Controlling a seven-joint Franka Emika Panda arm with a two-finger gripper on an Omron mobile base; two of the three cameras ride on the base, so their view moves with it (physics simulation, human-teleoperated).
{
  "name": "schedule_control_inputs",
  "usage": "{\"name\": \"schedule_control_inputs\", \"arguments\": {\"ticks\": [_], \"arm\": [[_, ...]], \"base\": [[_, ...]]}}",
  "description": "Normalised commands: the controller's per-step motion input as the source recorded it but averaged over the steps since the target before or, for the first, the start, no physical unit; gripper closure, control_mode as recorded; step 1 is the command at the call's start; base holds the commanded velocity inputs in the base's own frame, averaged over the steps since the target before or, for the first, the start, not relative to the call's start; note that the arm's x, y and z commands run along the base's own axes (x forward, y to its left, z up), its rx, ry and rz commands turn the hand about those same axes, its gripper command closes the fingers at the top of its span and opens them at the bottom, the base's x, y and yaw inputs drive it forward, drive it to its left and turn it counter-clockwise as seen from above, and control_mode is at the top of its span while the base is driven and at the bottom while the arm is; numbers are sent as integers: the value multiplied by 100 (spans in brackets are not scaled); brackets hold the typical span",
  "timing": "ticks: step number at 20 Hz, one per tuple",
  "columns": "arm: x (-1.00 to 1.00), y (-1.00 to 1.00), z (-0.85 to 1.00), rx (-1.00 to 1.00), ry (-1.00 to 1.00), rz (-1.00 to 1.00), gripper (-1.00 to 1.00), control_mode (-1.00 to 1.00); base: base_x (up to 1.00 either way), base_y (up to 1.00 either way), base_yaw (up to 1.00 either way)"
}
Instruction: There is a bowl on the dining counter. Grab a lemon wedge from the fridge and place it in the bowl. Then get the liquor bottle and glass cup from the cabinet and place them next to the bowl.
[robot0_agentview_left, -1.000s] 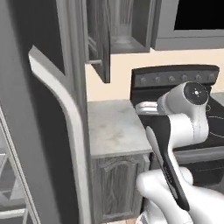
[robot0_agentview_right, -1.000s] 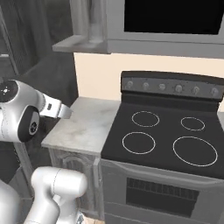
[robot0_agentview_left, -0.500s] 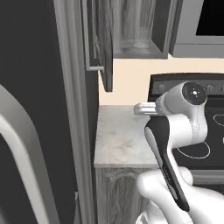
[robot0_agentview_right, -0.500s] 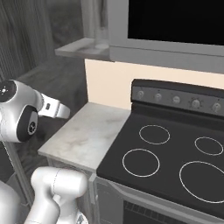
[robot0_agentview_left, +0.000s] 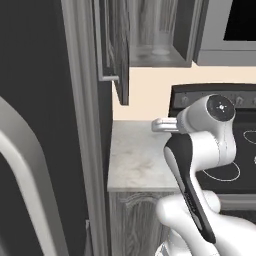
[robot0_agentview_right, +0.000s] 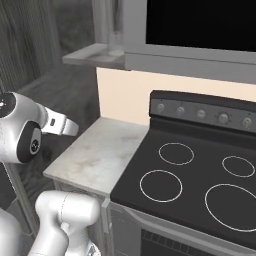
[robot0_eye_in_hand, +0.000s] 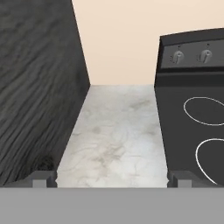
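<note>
The two small dark fingertips of the gripper (robot0_eye_in_hand: 112, 179) stood far apart at the bottom corners of the hand view, jaws spread wide with nothing between them, above a short worktop of pale marble with faint grey-brown veins (robot0_eye_in_hand: 118, 135). That slab was smooth and matt, and it lay wedged between a tall dark grey wood-grain side panel (robot0_eye_in_hand: 39, 87) and a flat black glass-top stove (robot0_eye_in_hand: 192, 127) with thin white burner rings and round grey knobs on its raised back panel; a plain peach wall (robot0_eye_in_hand: 127, 39) closed the far end. In the left base view the white arm with its dark joints (robot0_agentview_left: 200, 150) reached over this worktop (robot0_agentview_left: 135, 160), and the hand stuck out to the left of its glossy rounded shell. Above hung the dark grey wood-grain wall cabinet (robot0_agentview_left: 150, 35), its panelled door (robot0_agentview_left: 114, 50) swung open edge-on toward the camera with a long pale upright bar handle (robot0_agentview_left: 107, 77). On its shelf a faint, almost colourless clear glass cup (robot0_agentview_left: 159, 40) could just be made out, its outline washed into the grey back wall; the cabinet top was cut off by the frame. The right base view showed the same cup (robot0_agentview_right: 116, 42) as a dim upright shape on the shelf edge. At the left, the dark grey fridge (robot0_agentview_left: 35, 125) showed part of a long pale curved handle (robot0_agentview_left: 30, 190), cropped by the frame.
</note>
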Motion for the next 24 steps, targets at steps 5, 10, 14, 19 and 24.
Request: {"name": "schedule_control_inputs", "arguments": {"ticks": [5, 10, 14, 19, 24], "arm": [[0, 0, 0, 0, 0, 0, -100, 100], [14, -1, 0, -1, 1, 0, -100, -100], [33, -4, 28, -10, -8, 6, -100, -100], [35, 0, 64, -21, -10, 13, -100, -100], [36, 0, 65, -21, 0, 15, -100, -100]], "base": [[75, -2, -20], [11, 0, -6], [0, 0, 0], [0, 0, 0], [0, 0, 0]]}}
